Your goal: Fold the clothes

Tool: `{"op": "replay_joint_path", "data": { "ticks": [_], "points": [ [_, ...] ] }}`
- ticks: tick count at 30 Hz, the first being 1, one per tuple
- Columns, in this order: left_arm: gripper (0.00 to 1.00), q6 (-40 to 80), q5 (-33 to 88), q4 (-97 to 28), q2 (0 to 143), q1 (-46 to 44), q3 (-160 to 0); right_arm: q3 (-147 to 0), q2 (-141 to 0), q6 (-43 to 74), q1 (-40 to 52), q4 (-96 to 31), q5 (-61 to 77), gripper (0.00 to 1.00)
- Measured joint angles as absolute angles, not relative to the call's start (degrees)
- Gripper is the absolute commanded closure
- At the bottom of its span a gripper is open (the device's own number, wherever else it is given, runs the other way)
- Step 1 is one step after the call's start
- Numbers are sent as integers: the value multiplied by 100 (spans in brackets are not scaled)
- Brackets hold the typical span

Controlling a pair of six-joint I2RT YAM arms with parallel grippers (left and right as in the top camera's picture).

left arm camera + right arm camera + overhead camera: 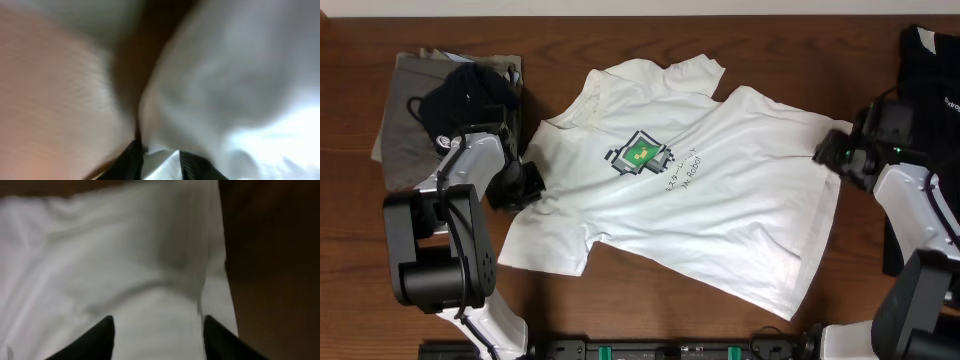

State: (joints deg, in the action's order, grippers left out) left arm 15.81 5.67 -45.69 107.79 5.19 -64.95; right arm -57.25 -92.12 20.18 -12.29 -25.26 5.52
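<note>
Grasping: shirt (720, 200) edges are being addressed, one layer only.
Left gripper (159, 150): cloth between; clamp cannot be told.
Right gripper (157, 325): closing.

Black garment (932, 62) right of white T-shirt (740, 215) cut off at frame edge; T-shirt lettering (686, 178) too small to read.

T-shirt (720, 200) on table (620, 315), beside garment pile (408, 110)

Materials and finish, overhead view.
White T-shirt (720, 190): matt cloth, softly creased. Table (650, 310): dark grained wood, faint sheen. Grey-olive garment (400, 120), upper left: matt cloth. Arm casings (910, 195): smooth white plastic.
</note>
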Motion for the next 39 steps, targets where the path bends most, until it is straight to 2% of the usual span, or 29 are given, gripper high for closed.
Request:
{"op": "replay_joint_path", "data": {
  "ticks": [3, 7, 11, 16, 24, 28, 32, 34, 35, 39],
  "points": [
    [63, 1188, 1107, -4473, 10584, 515, -6484, -5728, -9507, 2206, -1253, -1916, 548, 74],
    [60, 696, 1723, -4480, 9848, 513, -6479, -5728, -10173, 2462, -1251, -1293, 659, 91],
    [52, 298, 2176, -4495, 8934, 515, -6479, -5725, -10855, 2799, -1251, -784, 740, 98],
    [50, 130, 2377, -4497, 8208, 513, -6479, -5769, -11137, 3100, -1253, -102, 816, 99],
    [49, 80, 2491, -4497, 7529, 513, -6479, -6230, -11948, 3559, -1253, 1227, 821, 99],
    [48, 54, 2558, -4497, 7511, 454, -6479, -6973, -12481, 3640, -1253, 1295, 974, 99],
    [42, 12, 2578, -4436, 7511, 276, -6479, -7802, -12936, 3520, -1253, 993, 1262, 99],
    [40, 5, 2582, -4379, 7511, 207, -6479, -8064, -13026, 3378, -1256, 755, 1374, 88],
    [39, 3, 2598, -4344, 7511, 180, -6479, -8176, -13028, 3286, -1264, 593, 1474, 76],
    [37, -3, 2624, -4313, 7511, 165, -6479, -8510, -12857, 2888, -1398, 99, 2060, 61]
  ]
}}
